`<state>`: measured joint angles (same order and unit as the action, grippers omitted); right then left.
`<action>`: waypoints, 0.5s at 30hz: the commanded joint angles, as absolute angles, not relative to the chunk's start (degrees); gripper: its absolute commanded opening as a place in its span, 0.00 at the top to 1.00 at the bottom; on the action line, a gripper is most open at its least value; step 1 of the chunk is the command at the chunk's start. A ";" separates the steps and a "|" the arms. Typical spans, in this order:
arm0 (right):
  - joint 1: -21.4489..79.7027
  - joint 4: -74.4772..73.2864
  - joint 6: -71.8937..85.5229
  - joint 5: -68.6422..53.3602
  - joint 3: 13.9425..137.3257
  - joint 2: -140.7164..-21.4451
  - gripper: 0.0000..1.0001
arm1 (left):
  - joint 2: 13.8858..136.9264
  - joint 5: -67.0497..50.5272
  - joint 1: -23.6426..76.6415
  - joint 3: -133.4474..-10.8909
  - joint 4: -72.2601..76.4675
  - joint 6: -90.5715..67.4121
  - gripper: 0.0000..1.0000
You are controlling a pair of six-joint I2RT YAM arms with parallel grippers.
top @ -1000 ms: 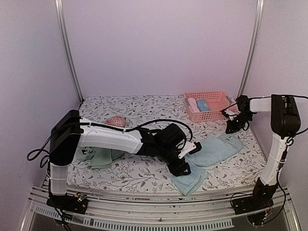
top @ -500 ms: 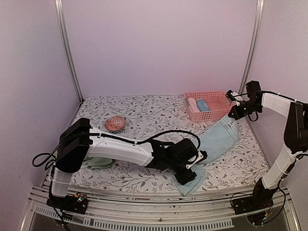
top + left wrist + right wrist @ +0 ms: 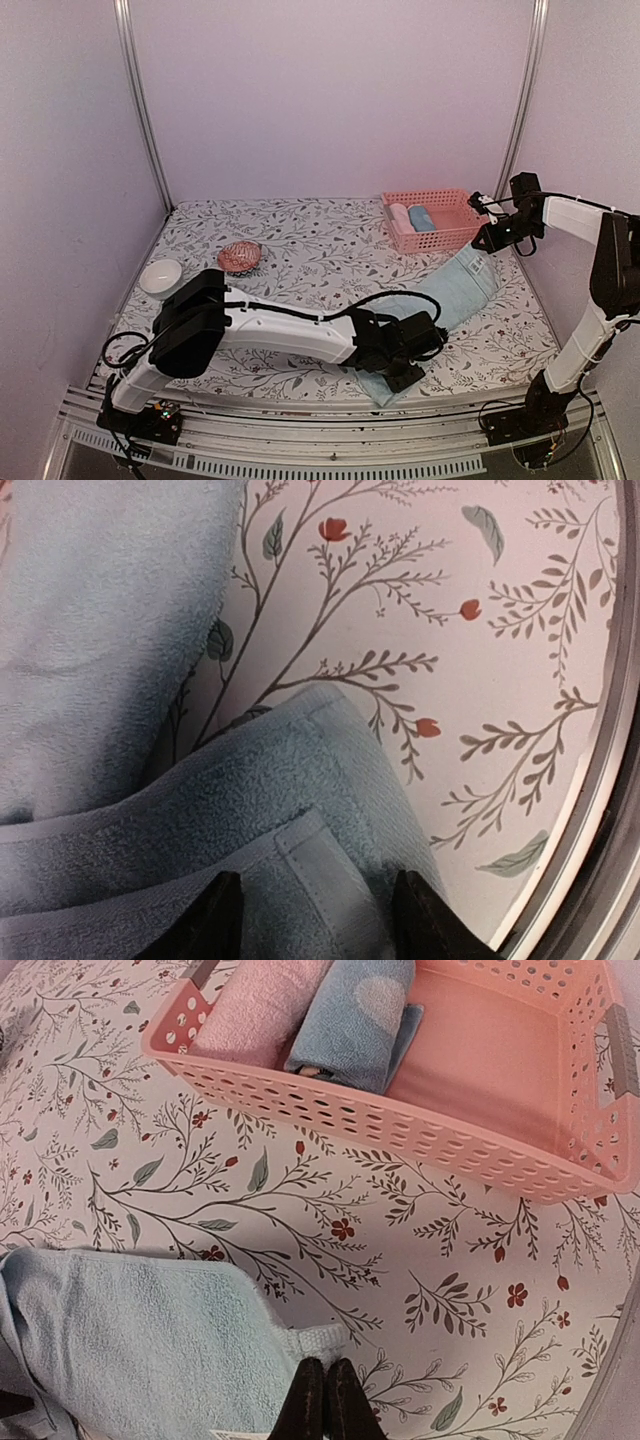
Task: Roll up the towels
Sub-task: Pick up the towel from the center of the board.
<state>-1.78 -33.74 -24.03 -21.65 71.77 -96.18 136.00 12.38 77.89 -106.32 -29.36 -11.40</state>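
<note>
The right end effector (image 3: 318, 1400), pinched shut on the light blue towel's (image 3: 455, 290) far corner, has lifted it beside the pink basket (image 3: 435, 240), drawing the cloth, bunched a second ago, into a long strip across the counter (image 3: 300, 230). The left end effector (image 3: 318, 920), jaws apart, has slid onto the near corner at the front edge. Stretched flat, the towel looks ready for rolling.

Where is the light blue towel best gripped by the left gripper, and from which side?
Probably grip the light blue towel at its near hemmed corner, which lies flat by the table edge. Come straight down from above: the left gripper hangs open over it, while the right gripper pinches the far corner.
</note>
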 commanded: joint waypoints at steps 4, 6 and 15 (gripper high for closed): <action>-1.85 -33.22 -23.68 -23.18 71.46 -96.39 0.97 | 133.51 18.32 77.96 -105.38 -34.04 -14.19 0.55; -1.85 -33.31 -23.64 -23.29 71.37 -96.42 0.97 | 132.19 18.41 77.87 -104.75 -33.70 -14.39 0.56; -1.85 -33.14 -23.62 -22.94 70.36 -97.35 0.97 | 121.67 13.80 74.94 -96.01 -27.95 -14.27 0.89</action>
<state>-1.78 -33.71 -23.97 -21.91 71.53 -96.27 128.75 16.10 77.06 -99.09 -31.31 -14.20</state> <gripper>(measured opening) 0.030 0.182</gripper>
